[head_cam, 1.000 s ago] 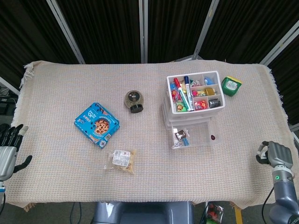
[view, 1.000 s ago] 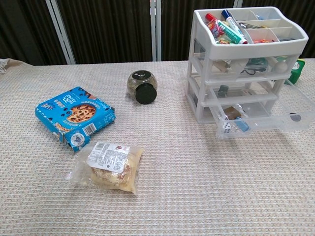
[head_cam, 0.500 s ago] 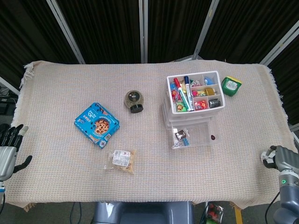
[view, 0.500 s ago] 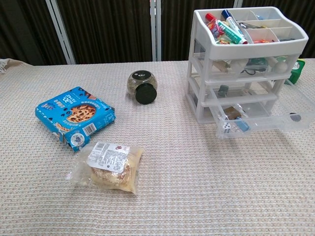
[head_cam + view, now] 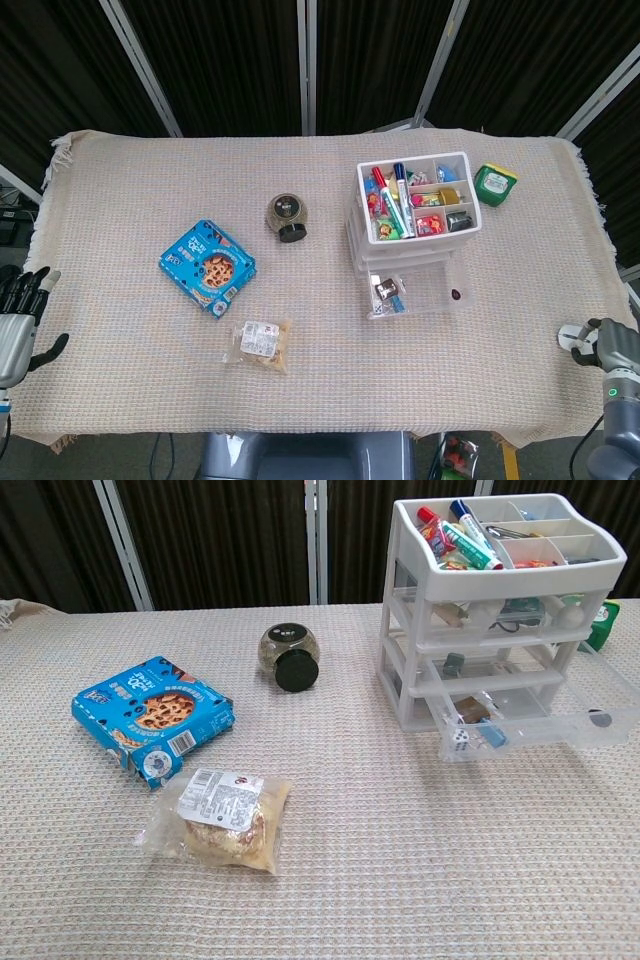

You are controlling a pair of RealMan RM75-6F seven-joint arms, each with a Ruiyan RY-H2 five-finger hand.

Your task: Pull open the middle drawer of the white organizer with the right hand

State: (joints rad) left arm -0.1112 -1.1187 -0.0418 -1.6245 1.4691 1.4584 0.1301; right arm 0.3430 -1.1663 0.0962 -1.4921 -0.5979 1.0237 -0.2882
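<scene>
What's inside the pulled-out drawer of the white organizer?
The open drawer holds a white die, a dark packet, a small blue piece, and a dark round item near its front. Anything further back under the white organizer is hidden.

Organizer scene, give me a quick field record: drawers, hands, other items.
organizer: white organizer, right side of table, top tray holds markers
bottom drawer: pulled out
middle drawer: closed
right hand: at table's right edge, away from organizer, fingers curled, holds nothing
left hand: at left edge, fingers spread, holds nothing
other items: blue cookie box, snack bag, dark-lidded jar, green container
</scene>
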